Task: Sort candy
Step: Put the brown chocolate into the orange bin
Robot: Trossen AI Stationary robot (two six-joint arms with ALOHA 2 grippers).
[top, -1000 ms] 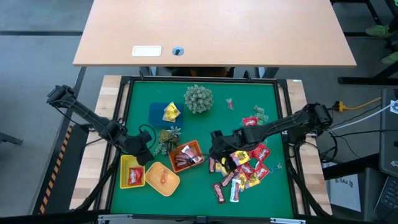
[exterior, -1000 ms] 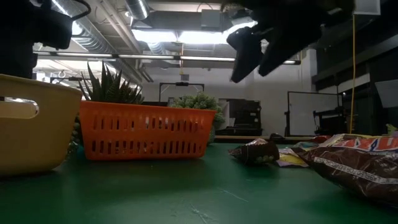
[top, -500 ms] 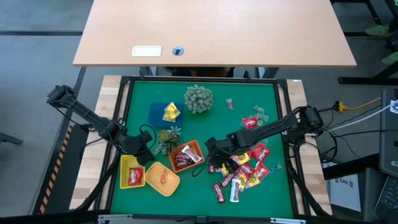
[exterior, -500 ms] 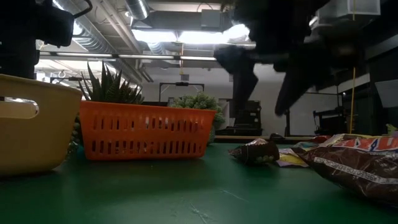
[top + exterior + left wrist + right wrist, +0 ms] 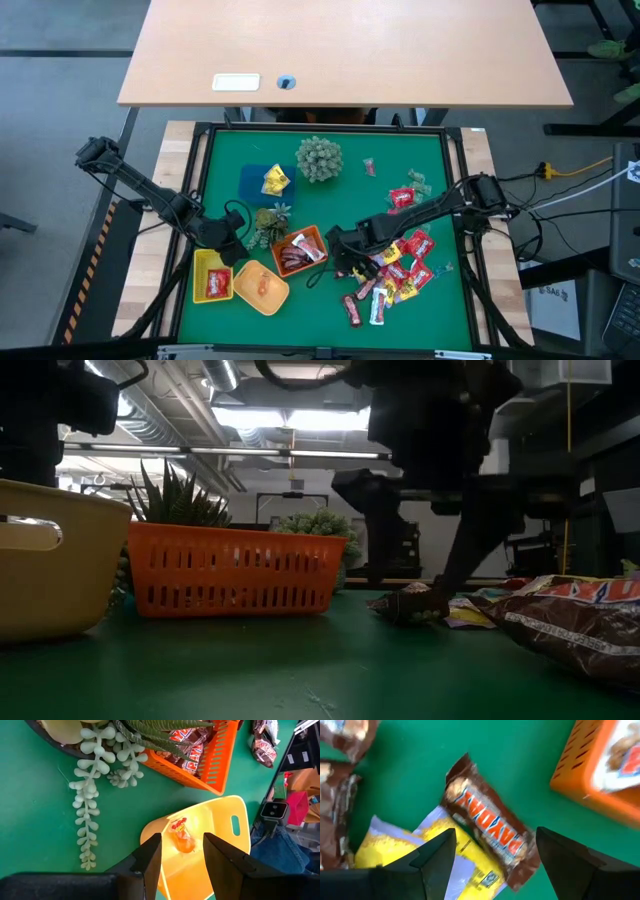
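On the left of the green counter, the left gripper hangs with its fingers apart and empty above the round yellow tray, which holds one small orange sweet. A square yellow tray beside it carries a red packet. Next comes a trailing plant, then the orange basket of brown bars. Just right of the basket, the right gripper is low over the counter, fingers spread wide on either side of a brown bar printed "PAYDAY", which lies partly on a yellow packet. The loose candy pile spreads to the right. A spiky pale green ball and a blue tray sit farther back.
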